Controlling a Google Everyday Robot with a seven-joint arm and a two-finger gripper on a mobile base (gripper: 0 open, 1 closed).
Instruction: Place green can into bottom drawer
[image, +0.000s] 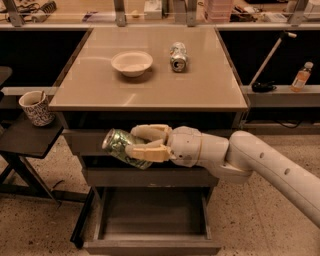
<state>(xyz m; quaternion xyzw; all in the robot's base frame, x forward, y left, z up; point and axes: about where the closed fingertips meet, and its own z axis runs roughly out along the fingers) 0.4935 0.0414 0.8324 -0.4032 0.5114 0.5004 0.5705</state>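
My gripper (136, 142) is shut on the green can (120, 146), which is green with pale swirls and lies tilted, its silver top rim pointing left. I hold it in the air in front of the cabinet's upper drawer fronts, above the bottom drawer (152, 245). That drawer is pulled out and open below, a wide shallow tray with a plain flat front. My arm reaches in from the right.
On the tan cabinet top (100, 95) sit a white bowl (132, 62) and a silver-white can (177, 56) lying on its side. A patterned mug (36, 107) stands on a dark side table at left. A bottle (301, 77) stands on the right ledge.
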